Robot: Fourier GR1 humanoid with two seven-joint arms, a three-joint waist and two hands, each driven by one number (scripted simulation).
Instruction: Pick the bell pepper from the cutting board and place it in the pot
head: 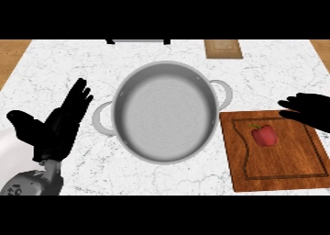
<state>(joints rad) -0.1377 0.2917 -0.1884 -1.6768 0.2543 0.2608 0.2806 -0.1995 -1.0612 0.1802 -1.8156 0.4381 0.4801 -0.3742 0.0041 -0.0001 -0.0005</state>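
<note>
Pepper (264, 135) lies on board (289, 160), right of pot (164, 112). R hand (313, 114), open, empty, hovers farther right, prob. staged for grasp. L hand (59, 121) rests open left of pot.

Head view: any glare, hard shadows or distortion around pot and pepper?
Head view: even light, no hard shadows on the counter; the pot shows a soft inner sheen, no glare spot, and looks stretched into a tilted oval; the bell pepper reads clearly red on the cutting board.
</note>
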